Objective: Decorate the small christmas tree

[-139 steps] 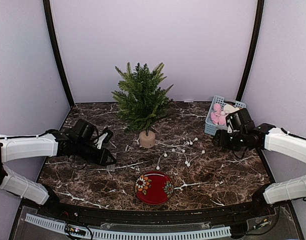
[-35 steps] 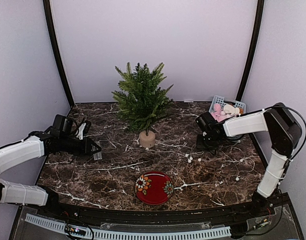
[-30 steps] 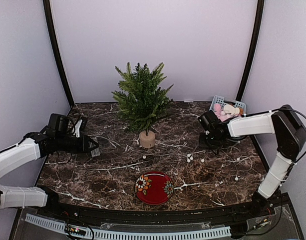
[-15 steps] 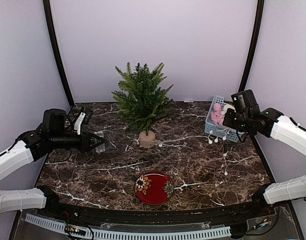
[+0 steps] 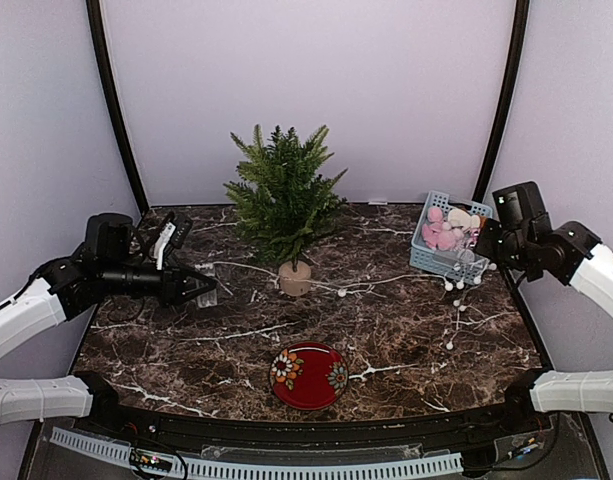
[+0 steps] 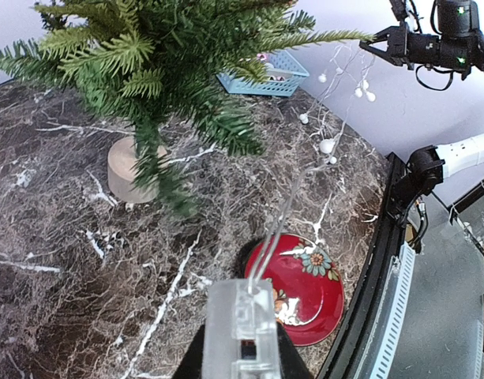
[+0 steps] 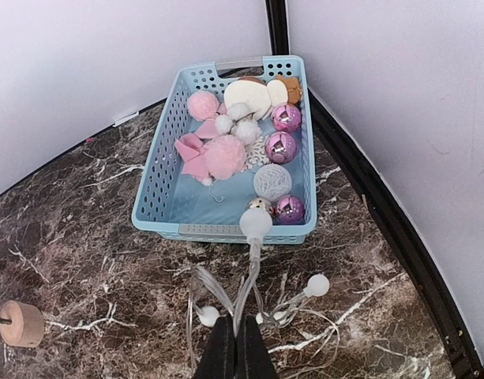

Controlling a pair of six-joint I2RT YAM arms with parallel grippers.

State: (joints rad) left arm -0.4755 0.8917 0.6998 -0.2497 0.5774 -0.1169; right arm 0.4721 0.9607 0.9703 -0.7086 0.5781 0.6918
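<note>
small christmas tree [image 5: 284, 200] stood upright at back-centre of table [image 5: 166, 350], bare of ornaments; light string [image 5: 341, 293] ran across in front of its stump.
Looked light and top-heavy with springy branches. Judged it'd tip or skid on the glossy marble top if the wire snagged, so steady it at the stump, not the needles. Left gripper [image 6: 242, 351] clamped the string's clear end box, right gripper [image 7: 235, 347] pinched its wire. Room: basket [image 5: 431, 262] back-right, red plate [image 5: 308, 375] near front, walls close behind.

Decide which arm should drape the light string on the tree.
Probably left: the left gripper, gripping the light string, sits beside the small christmas tree; the right gripper is by the basket.
</note>
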